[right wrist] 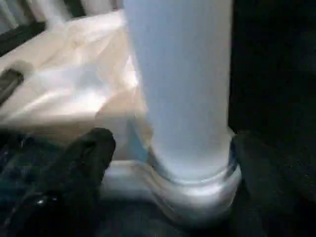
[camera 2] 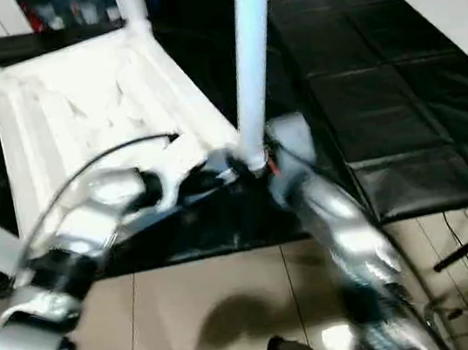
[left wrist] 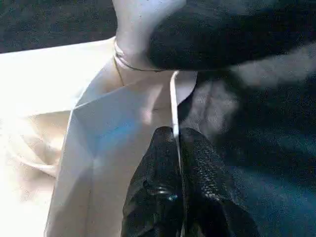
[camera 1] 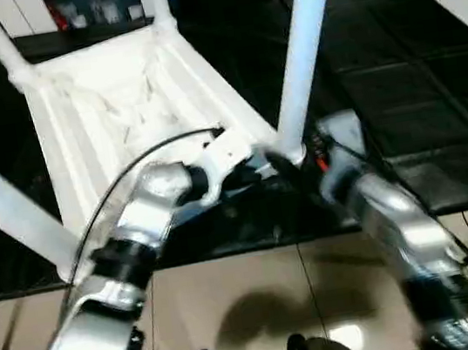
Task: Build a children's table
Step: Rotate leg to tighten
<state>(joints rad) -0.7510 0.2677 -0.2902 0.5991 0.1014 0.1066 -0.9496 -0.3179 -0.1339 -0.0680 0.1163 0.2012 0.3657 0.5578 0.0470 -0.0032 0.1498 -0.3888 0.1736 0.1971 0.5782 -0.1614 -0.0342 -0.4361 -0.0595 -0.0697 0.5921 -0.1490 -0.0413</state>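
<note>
On the floor: dark mats (camera 1: 397, 89) cover the ground farther from the robot, with pale tiles (camera 1: 235, 298) nearer its feet.
Table top: the children's table (camera 1: 118, 104) lies upside down on the mats, white, ribbed underside facing up, one corner close to the robot.
Legs: four white tubes stand up from the corners; the near-right leg (camera 1: 303, 50) rises from the round corner socket (right wrist: 197, 187) right in front of both arms.
Left gripper: the left gripper (left wrist: 177, 148) is clenched on the thin side wall of the table top, just beside that socket, one black finger on each face of the wall.
Right gripper: the right gripper (right wrist: 168, 163) is released, its two black fingers (right wrist: 89, 148) standing wide on either side of the leg's base, apart from the tube.
Fit: the leg's foot sits inside the socket collar and looks upright; how deep it sits is hidden.
Step in hand: seating this last leg, I judge.
Doing it well: keep the left pinch steady so the top cannot slide, and check the tube stands straight before letting the corner go.
</note>
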